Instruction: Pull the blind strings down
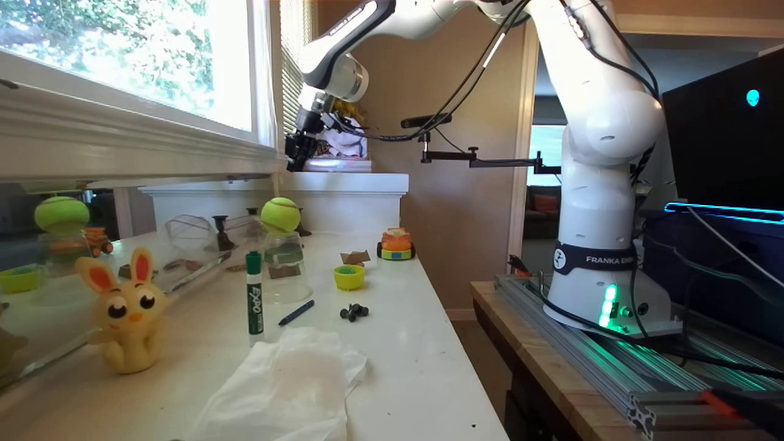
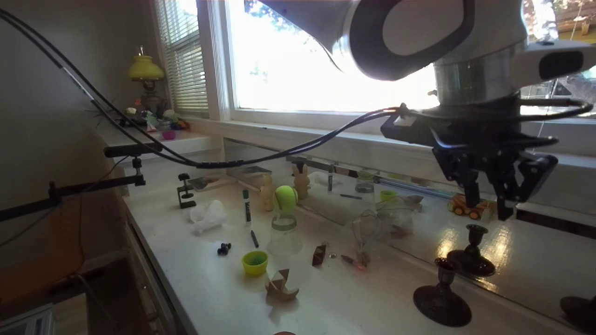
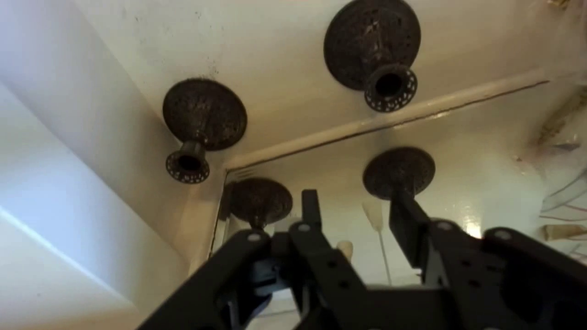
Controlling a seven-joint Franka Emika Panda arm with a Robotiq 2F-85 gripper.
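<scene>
The blind strings are very thin pale cords. In the wrist view one cord [image 3: 384,256] ends in a pale tassel [image 3: 374,215], seen between my two fingers, and a second pale tassel [image 3: 346,248] shows beside the left finger. I cannot tell how far they are from the fingers, or whether either is a mirror reflection. In an exterior view a faint cord [image 2: 541,128] runs down in front of the window behind my gripper [image 2: 489,202]. My gripper is open with nothing held, by the window sill; it also shows in an exterior view [image 1: 297,162] and the wrist view [image 3: 354,201].
Dark candlesticks [image 3: 204,114] [image 2: 442,298] stand on the white counter [image 1: 416,343] below the gripper. A mirror [image 3: 481,183] along the wall reflects them. The window sill [image 2: 298,130] runs above it. A tennis ball [image 1: 281,215] sits on a clear jar, with small items around.
</scene>
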